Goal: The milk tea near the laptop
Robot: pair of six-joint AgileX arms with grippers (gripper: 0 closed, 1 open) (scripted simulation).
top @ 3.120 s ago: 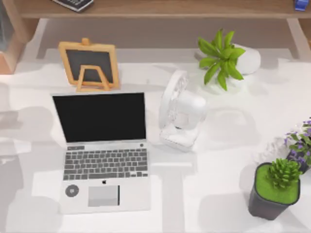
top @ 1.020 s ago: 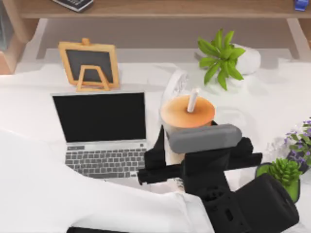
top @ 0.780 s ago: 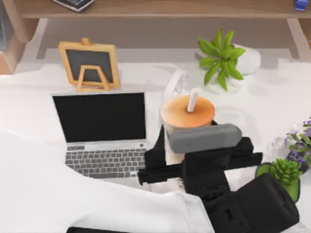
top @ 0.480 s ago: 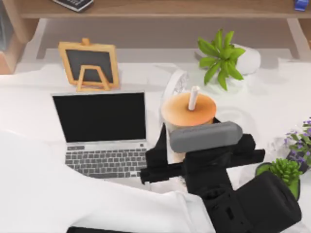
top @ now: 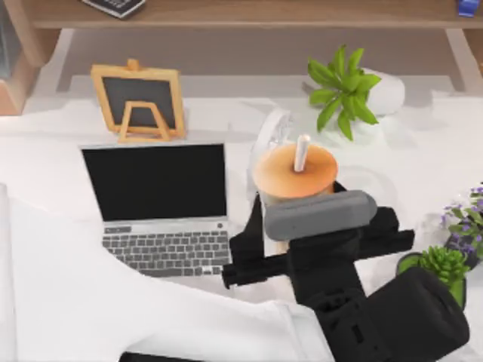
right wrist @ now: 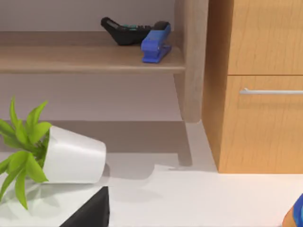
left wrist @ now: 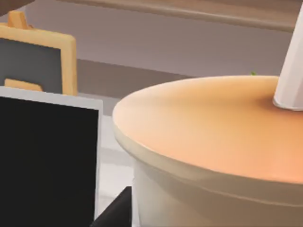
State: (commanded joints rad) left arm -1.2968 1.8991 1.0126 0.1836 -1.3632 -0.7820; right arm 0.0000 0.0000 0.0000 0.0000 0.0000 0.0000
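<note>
The milk tea (top: 294, 172) is a cup with an orange-tan round top and a white straw, held up above the table just right of the laptop (top: 162, 226). My left gripper (top: 313, 230) is shut on the cup, one black finger on each side below its rim. The cup's lower part is hidden by the gripper. The left wrist view shows the milk tea's lid (left wrist: 213, 127) up close, with the laptop's black screen (left wrist: 47, 161) beside it. My right gripper (right wrist: 90, 213) appears as a dark edge near a tipped white plant pot (right wrist: 75, 158).
A white desk fan (top: 272, 128) stands behind the cup, mostly covered by it. A wooden-framed chalkboard (top: 139, 102) is behind the laptop. A tipped green plant (top: 347, 87) lies at the back right, a dark potted succulent (top: 441, 275) at the front right.
Three seconds ago the table showed no arm or cup. Over the last second my left gripper has drifted slightly right with the milk tea.
</note>
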